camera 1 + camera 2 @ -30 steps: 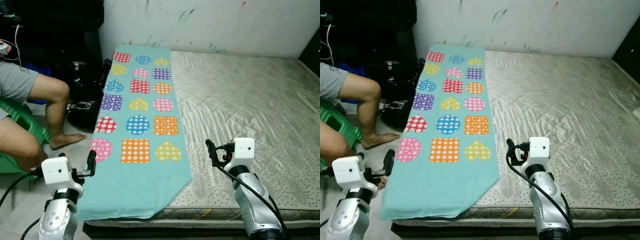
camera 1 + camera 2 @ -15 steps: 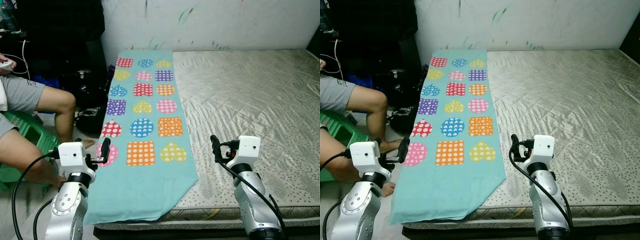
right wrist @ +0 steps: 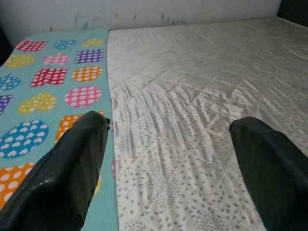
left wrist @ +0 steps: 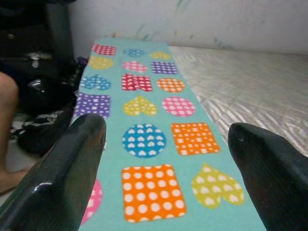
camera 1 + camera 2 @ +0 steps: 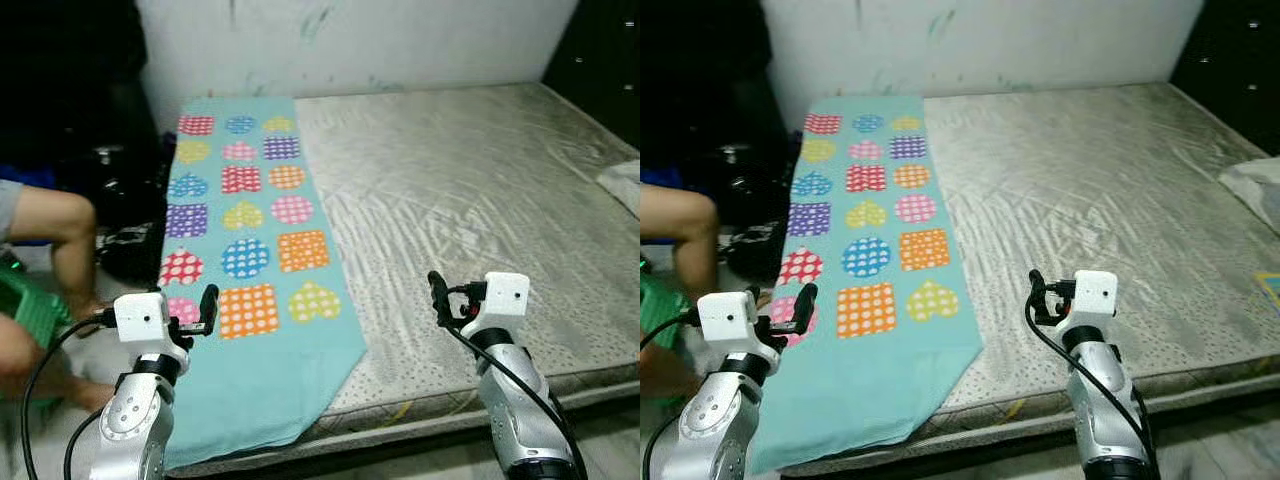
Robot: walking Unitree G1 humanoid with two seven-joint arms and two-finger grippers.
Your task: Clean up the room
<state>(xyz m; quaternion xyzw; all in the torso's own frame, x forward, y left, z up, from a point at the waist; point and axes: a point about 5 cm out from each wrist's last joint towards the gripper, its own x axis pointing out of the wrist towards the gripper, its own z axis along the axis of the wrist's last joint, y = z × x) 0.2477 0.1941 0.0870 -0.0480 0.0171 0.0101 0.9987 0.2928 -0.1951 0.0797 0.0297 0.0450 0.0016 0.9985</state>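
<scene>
Even, soft indoor light; the mattress (image 5: 470,190) shows pale sheen toward two o'clock. The corner at ten o'clock is nearly black. Head views look slightly motion-blurred, perhaps; wrist-view fingers (image 4: 57,178) are out of focus.

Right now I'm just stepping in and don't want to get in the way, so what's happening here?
The robot stands at the foot of a bare mattress, both arms raised. A teal blanket with colourful dotted shapes lies along the mattress's left side, its near end hanging over the edge. The left claw hovers open above that blanket; the right claw is open over the mattress. Neither holds anything. A person's leg is beside the bed.
</scene>
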